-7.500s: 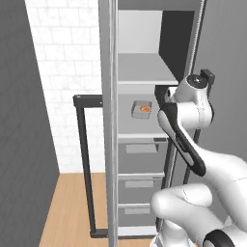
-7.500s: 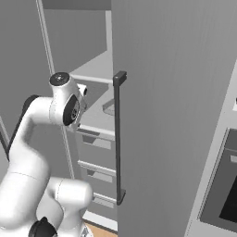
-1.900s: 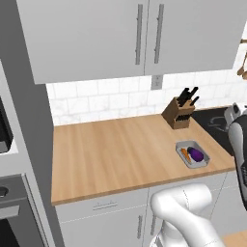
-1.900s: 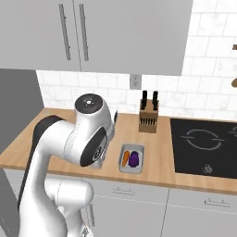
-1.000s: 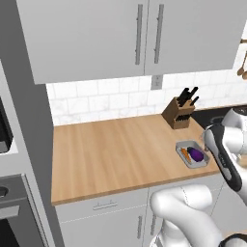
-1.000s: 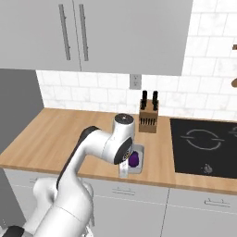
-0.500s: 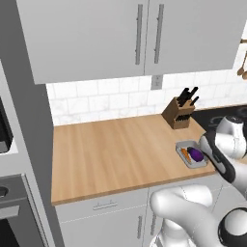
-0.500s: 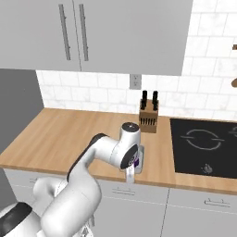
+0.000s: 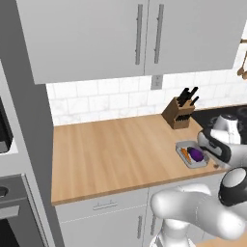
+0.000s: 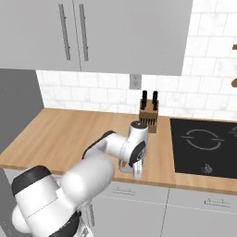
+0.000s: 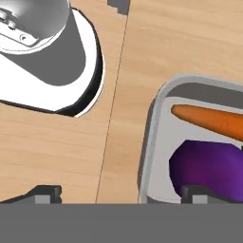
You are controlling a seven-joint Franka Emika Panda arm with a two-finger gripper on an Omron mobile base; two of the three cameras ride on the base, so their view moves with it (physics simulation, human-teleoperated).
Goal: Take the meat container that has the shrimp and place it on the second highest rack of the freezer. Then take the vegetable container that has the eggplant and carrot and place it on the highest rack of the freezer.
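Note:
The vegetable container [image 11: 148, 137] is a small grey tray near the counter's front edge, holding the orange carrot [image 11: 211, 119] and the dark-purple eggplant [image 11: 209, 163]. My gripper [image 11: 121, 193] hangs open just above the tray's rim. One fingertip [image 11: 45, 192] is over bare wood outside the tray, and the other sits at the eggplant. From the left base view the tray [image 9: 184, 161], carrot [image 9: 185, 154] and eggplant [image 9: 196, 154] lie beside my hand [image 9: 212, 144]. In the right base view my hand [image 10: 137, 155] covers most of the tray. The freezer and the meat container with the shrimp are out of view.
A wooden knife block [image 9: 180, 113] stands behind the tray against the tiled wall. A black cooktop [image 10: 203, 143] lies to the tray's right. White wall cupboards [image 9: 140, 34] hang above the wooden counter [image 9: 116, 154]. A dark oven [image 9: 14, 212] is at the far left.
The base has driven from the freezer to this counter. Within the last second the arm swung down and forward until the hand hangs over the tray. The jaws stayed open.

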